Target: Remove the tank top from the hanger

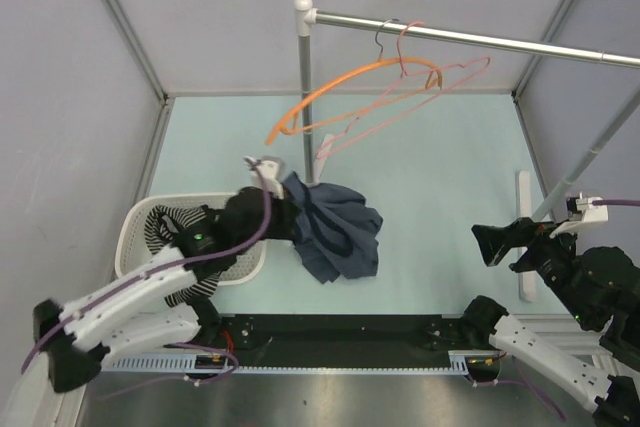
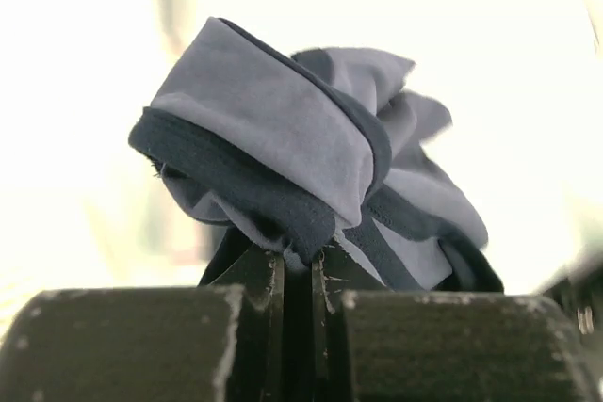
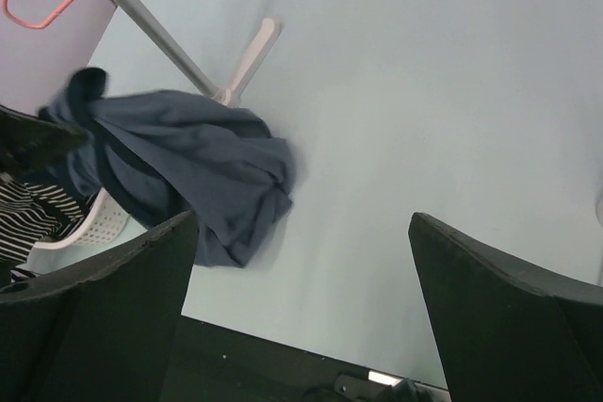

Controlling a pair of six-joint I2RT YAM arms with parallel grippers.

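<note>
Over on the left, the tank top [image 1: 165, 225] hangs from the left claw beside the white basket [image 1: 135, 237], well clear of the orange hanger [image 1: 340, 82], so the removal looks done. The left arm stretches low across the basket, and its claw [image 2: 297, 275] is pinched nearly closed on a fold of the navy tank top [image 1: 340, 232], which is held up over the bench [image 1: 440, 167] just beside the basket. Up on the rail [image 1: 480, 39], the orange hanger hangs bare next to the pink hanger [image 1: 440, 82]. Far right, the right arm sits folded back near its base, its claw [image 1: 485, 245] spread wide and holding nothing.
</note>
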